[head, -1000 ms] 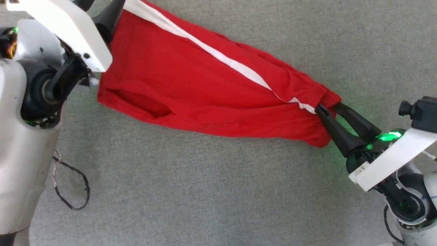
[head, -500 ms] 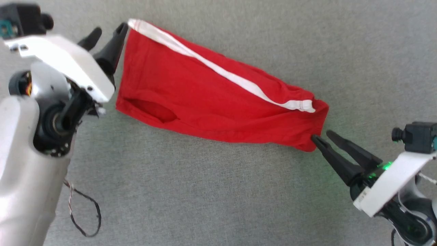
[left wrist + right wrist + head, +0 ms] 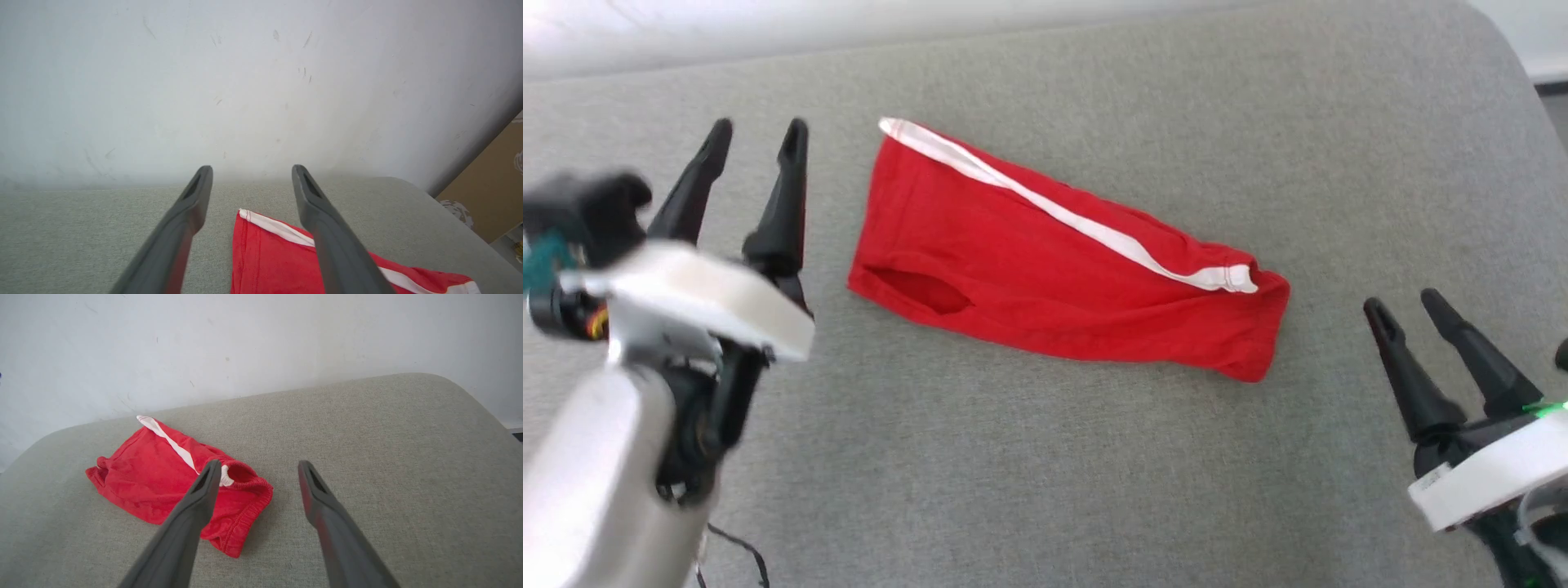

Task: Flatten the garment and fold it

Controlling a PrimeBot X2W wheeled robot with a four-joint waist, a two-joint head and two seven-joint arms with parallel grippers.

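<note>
Red shorts (image 3: 1054, 278) lie alone on the grey surface (image 3: 1045, 490), closer to its far edge than its near one. They slant from far left down toward the right edge, with the waistband (image 3: 1270, 335) at the right end. At the hem end the left gripper (image 3: 758, 131) hovers just beside the cloth, fingers spread, holding nothing. Over by the waistband the right gripper (image 3: 1402, 302) hangs clear, also spread and empty. Leg seems laid over leg, one white stripe (image 3: 1078, 224) on top, so flattening and a first fold look done. The waistband is bunched, and I'd say a crosswise fold remains.
</note>
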